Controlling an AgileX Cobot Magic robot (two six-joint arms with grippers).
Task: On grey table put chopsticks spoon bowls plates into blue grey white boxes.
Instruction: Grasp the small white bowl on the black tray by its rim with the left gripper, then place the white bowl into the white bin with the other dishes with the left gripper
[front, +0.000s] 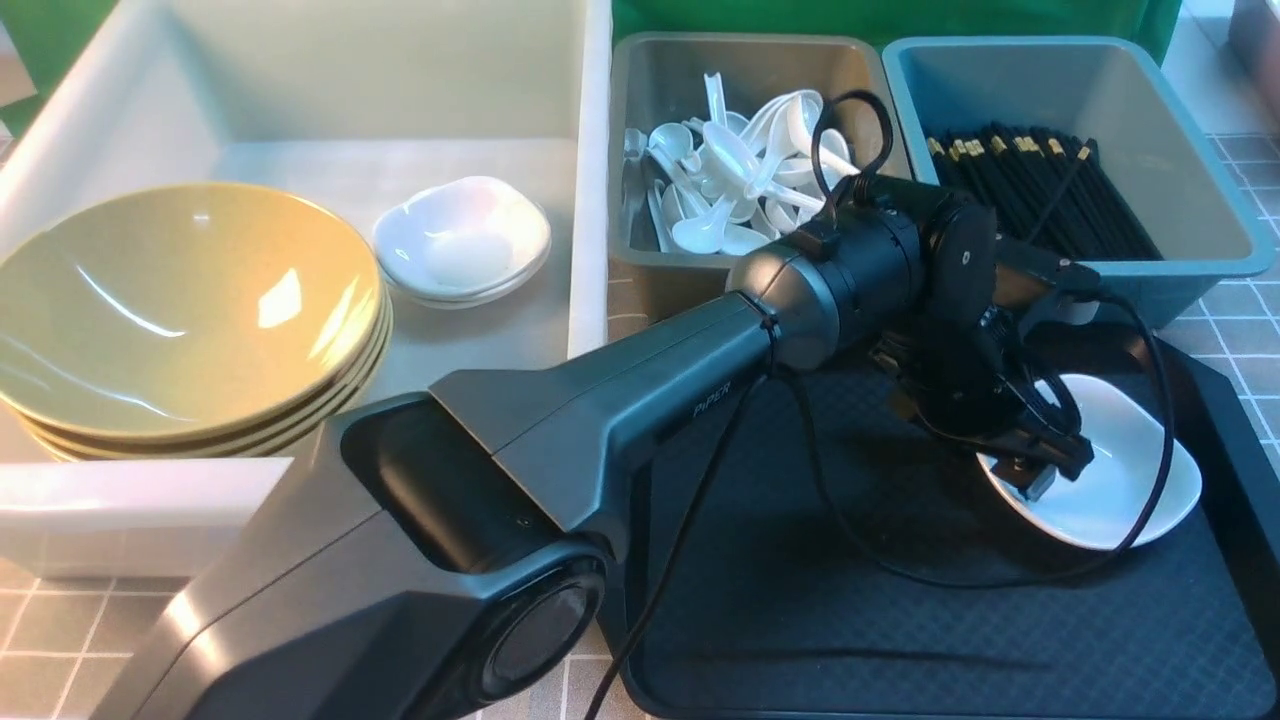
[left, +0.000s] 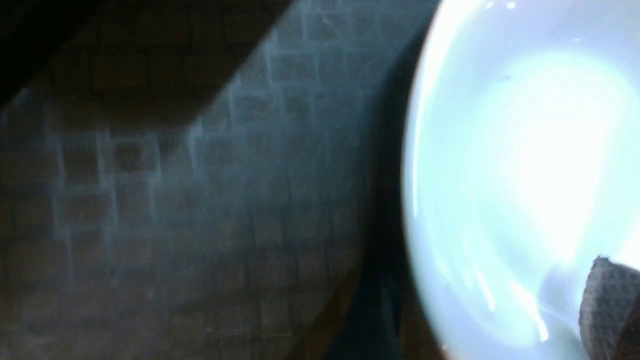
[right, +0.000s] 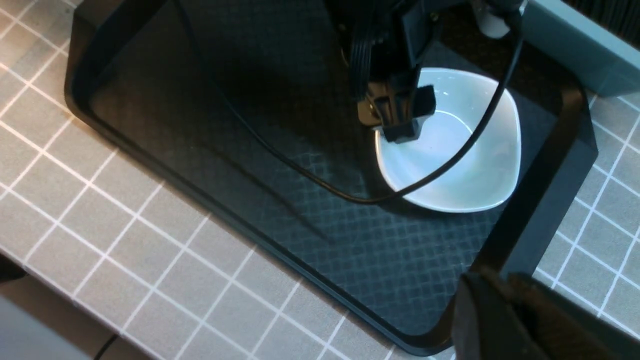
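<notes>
A small white plate (front: 1110, 480) lies on the dark tray (front: 800, 600), at its right side. My left gripper (front: 1045, 465) is open at the plate's near-left rim, one finger over the inside and the other hidden outside. In the left wrist view one pad (left: 610, 300) rests over the plate's hollow (left: 525, 150). The right wrist view shows the plate (right: 465, 165) and the left gripper (right: 405, 120). My right gripper (right: 492, 285) is shut and empty above the tray's corner. Olive-yellow bowls (front: 170, 300) and two white plates (front: 460, 240) sit in the white tub (front: 300, 90).
The grey bin (front: 720, 60) holds several white spoons (front: 740, 170). The blue bin (front: 1040, 80) holds several black chopsticks (front: 1040, 190). Both stand behind the tray. A black cable loops over the plate. The grey gridded table (right: 100, 210) surrounds the tray (right: 200, 100).
</notes>
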